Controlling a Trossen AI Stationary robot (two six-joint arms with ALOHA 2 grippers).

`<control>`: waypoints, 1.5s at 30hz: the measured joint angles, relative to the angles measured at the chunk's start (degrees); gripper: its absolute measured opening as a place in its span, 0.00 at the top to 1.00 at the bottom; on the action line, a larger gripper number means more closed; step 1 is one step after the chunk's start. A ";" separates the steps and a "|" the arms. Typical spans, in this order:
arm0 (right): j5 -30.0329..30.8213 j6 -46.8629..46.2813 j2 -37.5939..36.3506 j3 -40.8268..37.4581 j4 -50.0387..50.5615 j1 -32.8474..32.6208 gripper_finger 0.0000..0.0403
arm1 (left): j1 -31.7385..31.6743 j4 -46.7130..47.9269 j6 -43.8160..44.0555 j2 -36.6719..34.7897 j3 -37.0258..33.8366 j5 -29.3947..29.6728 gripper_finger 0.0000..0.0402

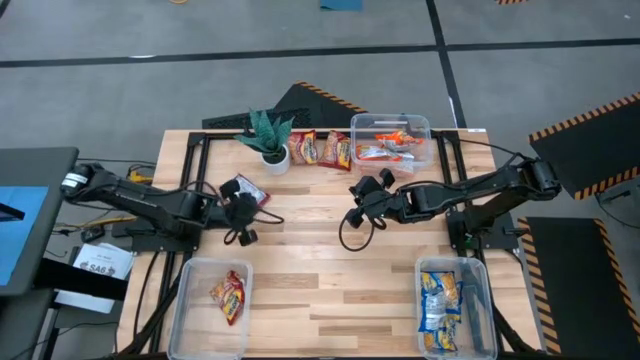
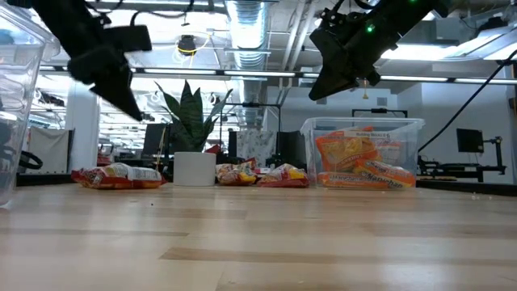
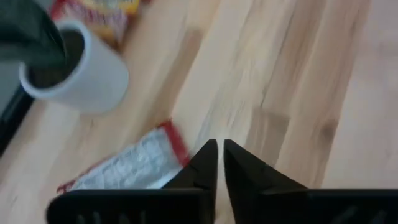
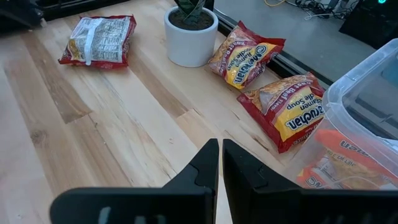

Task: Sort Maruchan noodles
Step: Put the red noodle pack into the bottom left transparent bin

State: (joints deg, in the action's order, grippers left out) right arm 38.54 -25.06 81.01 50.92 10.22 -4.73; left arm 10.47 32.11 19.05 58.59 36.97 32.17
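Observation:
Both grippers hang shut above the table and hold nothing. My left gripper (image 1: 244, 206) (image 3: 217, 155) hovers beside a red-edged packet (image 1: 262, 194) (image 3: 127, 169) that lies flat with its white back up, near the potted plant (image 1: 268, 135). My right gripper (image 1: 360, 200) (image 4: 219, 155) is over mid-table, pointing toward two red-yellow Maruchan packets (image 4: 245, 53) (image 4: 289, 115) lying flat by the far edge. Orange packets (image 1: 388, 145) fill the far bin. A red packet (image 1: 230, 296) sits in the near-left bin, and blue-yellow ones (image 1: 440, 310) in the near-right bin.
The white plant pot (image 4: 189, 38) stands between the lone packet and the two red ones. The clear far bin (image 1: 422, 128) is at the table's far edge, just right of centre. Clear bins sit at the near left (image 1: 190, 300) and near right (image 1: 480, 300). Bare wood (image 1: 330, 270) lies between them.

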 joint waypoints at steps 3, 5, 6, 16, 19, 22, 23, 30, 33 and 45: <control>0.00 0.00 0.00 0.00 0.00 0.00 0.89 | -3.62 2.52 -3.46 0.02 0.00 -4.51 0.88; 0.00 0.01 0.00 0.00 0.01 0.00 0.89 | -5.72 2.48 -7.71 0.02 0.00 -6.93 0.80; 0.00 0.00 0.00 0.00 0.01 0.00 0.89 | -6.66 2.50 -10.61 0.02 0.00 -7.92 0.77; -0.02 0.02 0.00 0.00 -0.02 0.00 0.89 | -12.97 4.93 -33.19 3.34 0.00 -13.54 0.45; 0.00 0.02 0.00 0.00 -0.12 0.00 0.89 | -14.66 5.67 -37.11 5.45 -0.02 -14.17 0.43; 0.00 0.00 0.00 0.00 -0.11 0.00 0.89 | -16.47 5.51 -39.68 7.93 -0.06 -13.41 0.43; 0.00 0.02 0.00 0.00 -0.07 0.00 0.89 | -17.05 5.21 -40.36 8.69 -0.07 -13.26 0.43; -0.01 0.02 0.00 0.00 -0.02 0.00 0.89 | -21.80 3.67 -44.70 13.06 -0.07 -13.05 0.45; 0.00 0.02 0.00 0.00 0.00 0.00 0.89 | -23.86 3.33 -45.42 14.70 -0.07 -14.23 0.45; 0.00 0.02 0.00 0.00 0.02 0.00 0.89 | -26.92 2.39 -45.37 18.32 -0.02 -15.00 0.80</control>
State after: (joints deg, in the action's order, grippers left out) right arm 38.54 -25.04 81.01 50.92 10.24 -4.73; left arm -16.45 34.50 -26.32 76.90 36.95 17.17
